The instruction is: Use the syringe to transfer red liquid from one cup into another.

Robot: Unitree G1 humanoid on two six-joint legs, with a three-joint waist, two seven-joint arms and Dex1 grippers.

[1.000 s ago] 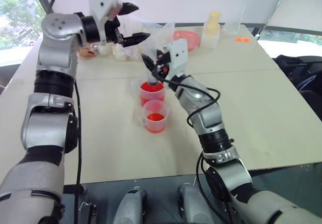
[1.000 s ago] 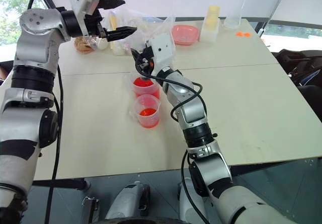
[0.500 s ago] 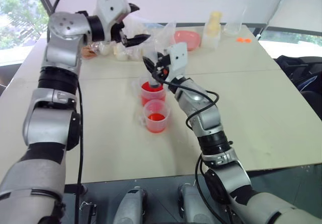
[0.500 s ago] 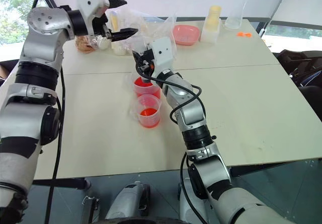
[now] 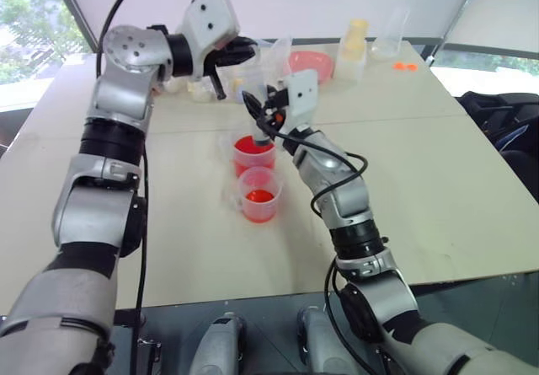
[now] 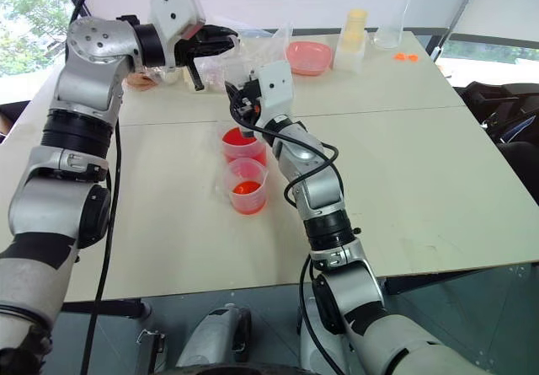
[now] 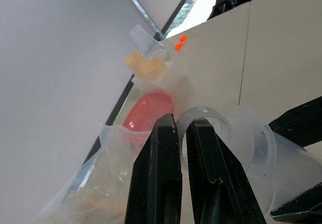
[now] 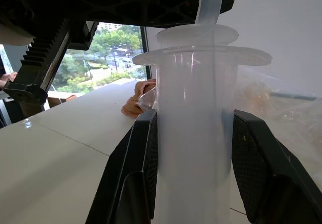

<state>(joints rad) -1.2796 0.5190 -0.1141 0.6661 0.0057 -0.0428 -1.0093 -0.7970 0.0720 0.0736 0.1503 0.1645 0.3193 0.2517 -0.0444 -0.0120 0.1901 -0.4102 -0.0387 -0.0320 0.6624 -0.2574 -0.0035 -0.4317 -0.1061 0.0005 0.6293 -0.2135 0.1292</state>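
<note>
The right gripper point(image 8: 193, 148) is clamped on the barrel of the syringe point(image 8: 193, 133), upright with its tip down in the taller cup point(image 5: 253, 154), directly below the jaws. The left gripper point(image 7: 182, 133) is pinched shut on the plunger ring point(image 7: 201, 121) above. Draw the plunger straight up along the barrel axis, slowly, with the barrel hand kept steady. The syringe is clear plastic, wide-flanged. The shorter cup point(image 5: 260, 195) stands just beside the taller; both hold red liquid point(image 5: 253, 146).

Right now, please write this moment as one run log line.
left gripper: shut on plunger ring | right gripper: shut on syringe | syringe over taller cup | shorter cup: beside
</note>
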